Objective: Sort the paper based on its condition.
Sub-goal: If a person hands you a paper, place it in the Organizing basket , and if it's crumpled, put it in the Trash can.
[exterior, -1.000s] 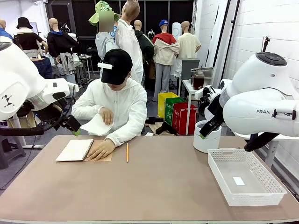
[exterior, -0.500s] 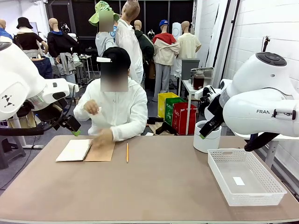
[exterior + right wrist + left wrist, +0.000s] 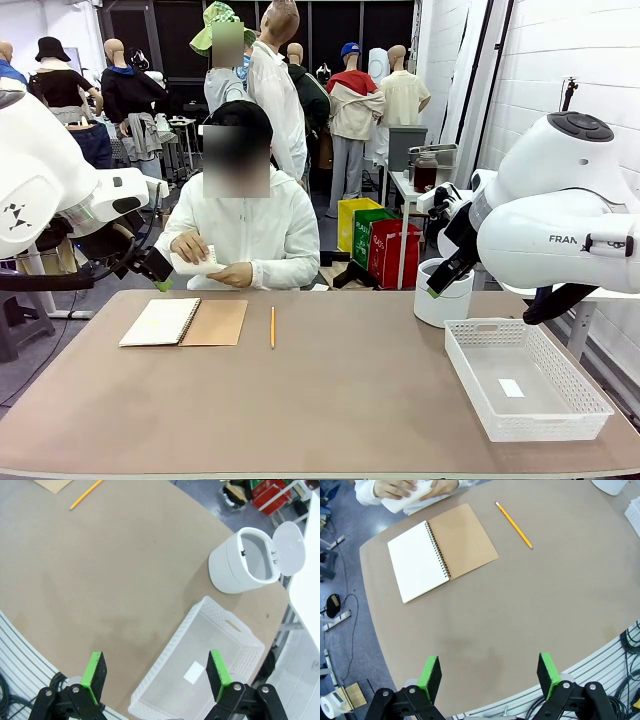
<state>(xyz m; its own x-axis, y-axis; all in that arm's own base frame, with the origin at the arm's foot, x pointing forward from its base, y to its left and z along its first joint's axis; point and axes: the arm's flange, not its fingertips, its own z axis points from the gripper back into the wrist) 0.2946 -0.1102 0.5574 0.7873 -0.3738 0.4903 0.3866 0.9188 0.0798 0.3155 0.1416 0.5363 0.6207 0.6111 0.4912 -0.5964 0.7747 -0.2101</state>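
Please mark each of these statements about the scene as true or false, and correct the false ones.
1. The notebook lies open on the table, the pencil beside it, apart. True.
2. The person's hands hold the paper. True.
3. The basket holds a crumpled ball. False: the basket holds no paper.
4. The left tool grips the pencil. False: the left tool is open, holding nothing.
5. The right tool is open. True.

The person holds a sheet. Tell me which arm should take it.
Left, probably. The paper sits in the person's hands at the far left, close by the open, empty left gripper. The right gripper, also open, hangs by the basket at the right.
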